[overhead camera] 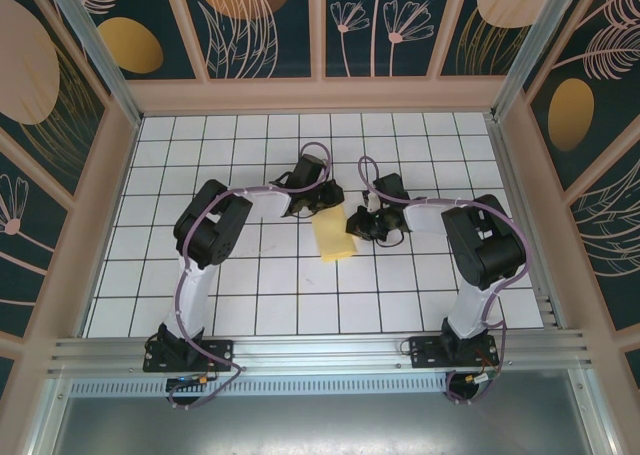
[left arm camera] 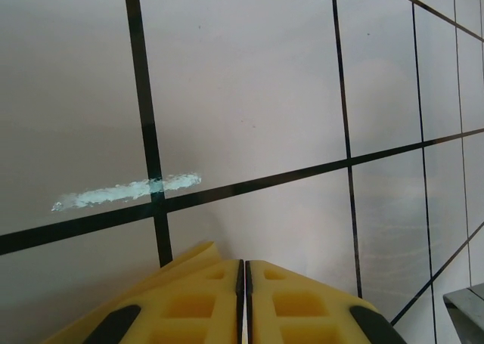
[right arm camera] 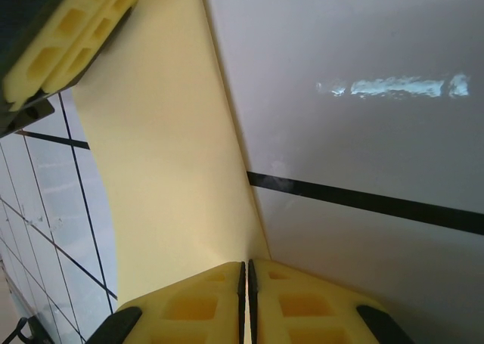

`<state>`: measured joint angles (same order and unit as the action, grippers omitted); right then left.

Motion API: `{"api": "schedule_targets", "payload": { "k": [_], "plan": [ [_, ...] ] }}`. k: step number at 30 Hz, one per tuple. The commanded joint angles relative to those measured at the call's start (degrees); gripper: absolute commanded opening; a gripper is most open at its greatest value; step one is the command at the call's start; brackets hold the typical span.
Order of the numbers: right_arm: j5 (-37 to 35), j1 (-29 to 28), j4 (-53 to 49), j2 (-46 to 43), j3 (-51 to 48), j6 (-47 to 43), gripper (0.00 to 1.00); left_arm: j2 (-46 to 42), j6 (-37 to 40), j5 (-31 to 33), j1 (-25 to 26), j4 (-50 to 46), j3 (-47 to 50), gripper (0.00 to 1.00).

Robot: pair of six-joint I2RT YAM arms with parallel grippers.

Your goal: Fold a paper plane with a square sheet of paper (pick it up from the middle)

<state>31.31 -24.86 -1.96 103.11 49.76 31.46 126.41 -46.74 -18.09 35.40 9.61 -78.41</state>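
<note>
Part-open right jaws are at a corner of the pale yellow sheet of paper (right arm camera: 166,170) from 3 o'clock; left jaws, clenched, grip its edge at 11 o'clock. Folded narrow, it sits mid-way across the bench (overhead camera: 250,295).

Pale yellow paper (overhead camera: 331,241); white table (overhead camera: 260,297), black grid; walls (overhead camera: 270,30) dark teal, seemingly peach floral.
</note>
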Motion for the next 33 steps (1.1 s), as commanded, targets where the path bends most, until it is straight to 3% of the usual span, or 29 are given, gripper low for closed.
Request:
{"api": "schedule_targets", "payload": {
  "k": [1,19,33],
  "plan": [
    [1.7,0.4,-1.1,-0.5,1.9,-1.1,0.15,1.9,1.2,1.8,0.3,-3.9,-1.5,0.14],
    [2.8,0.5,-1.5,8.3,10.6,-2.8,0.15,3.3,1.4,3.1,0.3,-6.0,-2.3,0.13],
    [5.6,0.4,-6.2,1.3,-2.1,-5.3,0.15,3.6,2.3,6.3,0.3,-7.5,-2.3,0.13]
  ]
}}
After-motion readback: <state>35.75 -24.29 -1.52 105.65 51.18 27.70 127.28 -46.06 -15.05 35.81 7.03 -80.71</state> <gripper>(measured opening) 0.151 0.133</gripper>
